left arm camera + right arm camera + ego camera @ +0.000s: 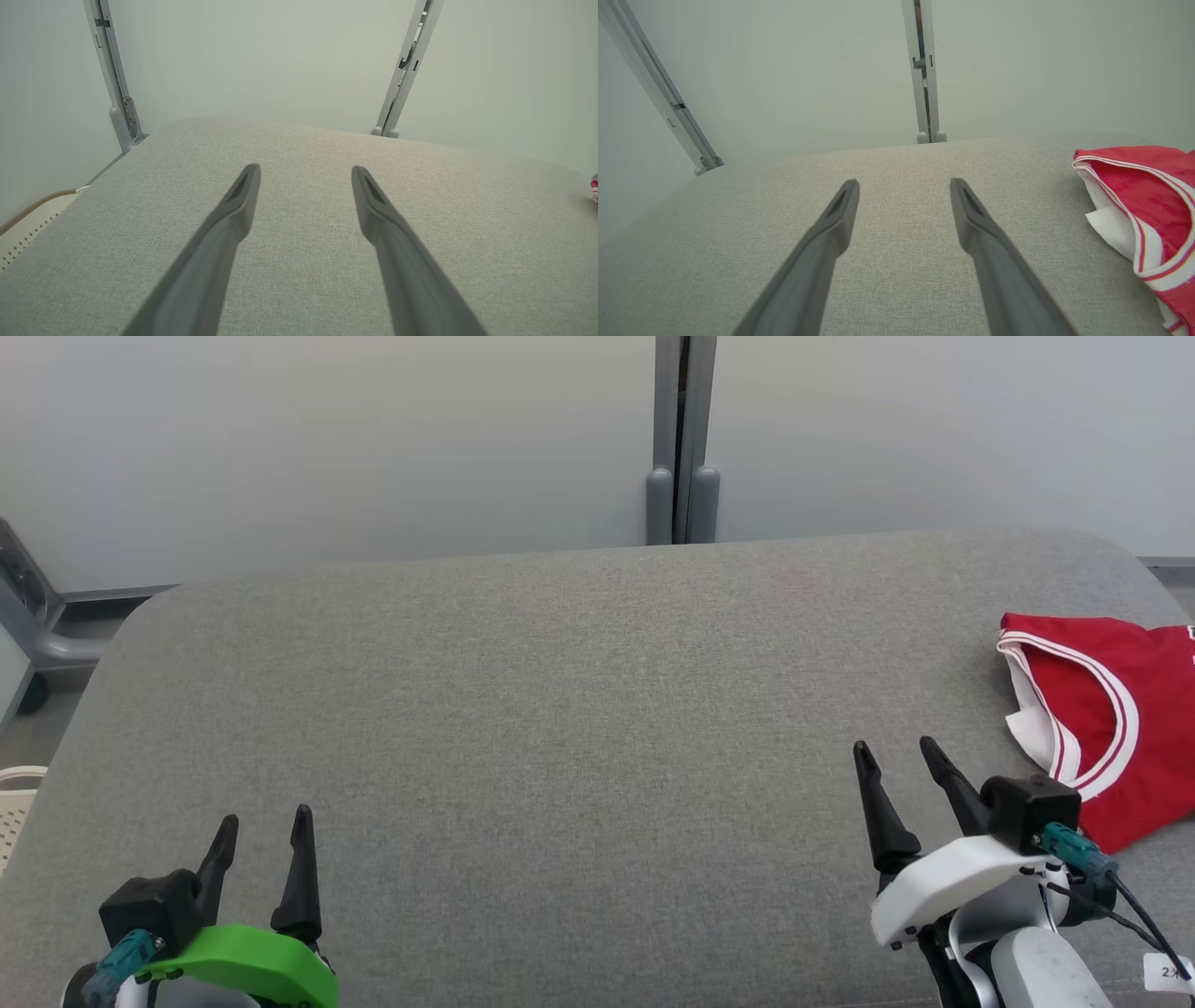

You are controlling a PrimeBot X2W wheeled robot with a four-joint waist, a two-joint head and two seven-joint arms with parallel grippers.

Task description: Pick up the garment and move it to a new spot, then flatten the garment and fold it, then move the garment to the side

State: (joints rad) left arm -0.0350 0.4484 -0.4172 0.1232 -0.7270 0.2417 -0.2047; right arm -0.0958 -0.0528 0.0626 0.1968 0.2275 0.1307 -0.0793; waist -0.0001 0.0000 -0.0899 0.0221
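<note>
A red sports jersey (1134, 709) with white trim lies bunched at the far right of a grey fabric-covered counter (560, 709), partly cut off by the picture's edge. The right gripper (894, 745) is near its left side, fingers spread wide and empty. The left gripper (265, 817), also spread and empty, is well apart at the lower left. The jersey looks light, thin and floppy, probably a little slick, so it may sag and slip. The banded white-trimmed opening nearest the right gripper seems the firmest place to pinch.
</note>
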